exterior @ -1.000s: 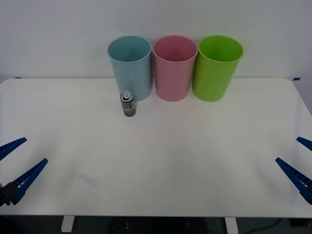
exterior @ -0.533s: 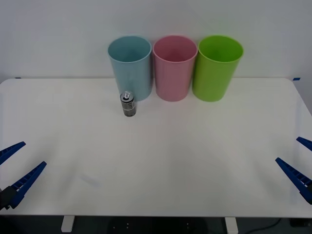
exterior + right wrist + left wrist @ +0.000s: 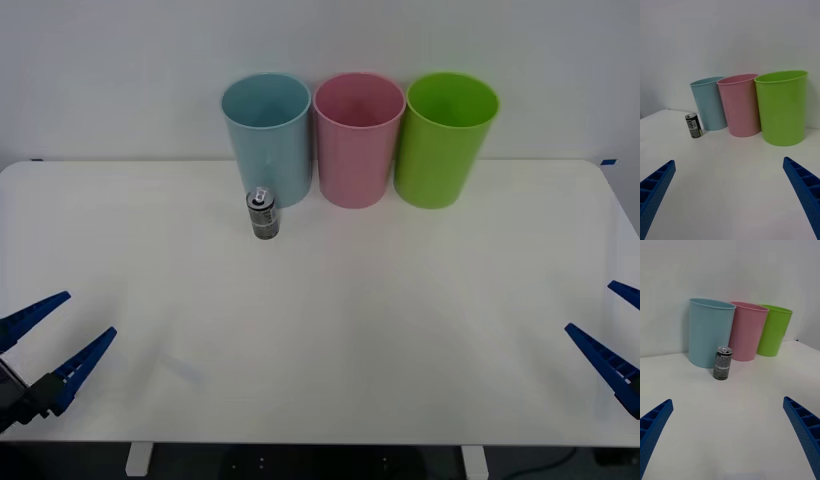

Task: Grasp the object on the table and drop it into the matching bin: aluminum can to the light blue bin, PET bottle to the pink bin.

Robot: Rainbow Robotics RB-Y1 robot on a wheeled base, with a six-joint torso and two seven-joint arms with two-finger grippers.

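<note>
Front view: the aluminum can (image 3: 263,214) stands upright on the white table (image 3: 330,330), just in front of the light blue bin (image 3: 267,135), with the pink bin (image 3: 358,138) and a lime green bin (image 3: 444,137) lined up alongside. At the table's near left corner, the left gripper (image 3: 50,337) hovers with its 2 blue fingers spread apart; the right gripper (image 3: 610,330) waits at the near right edge, fingers likewise apart, both well away from the can
</note>
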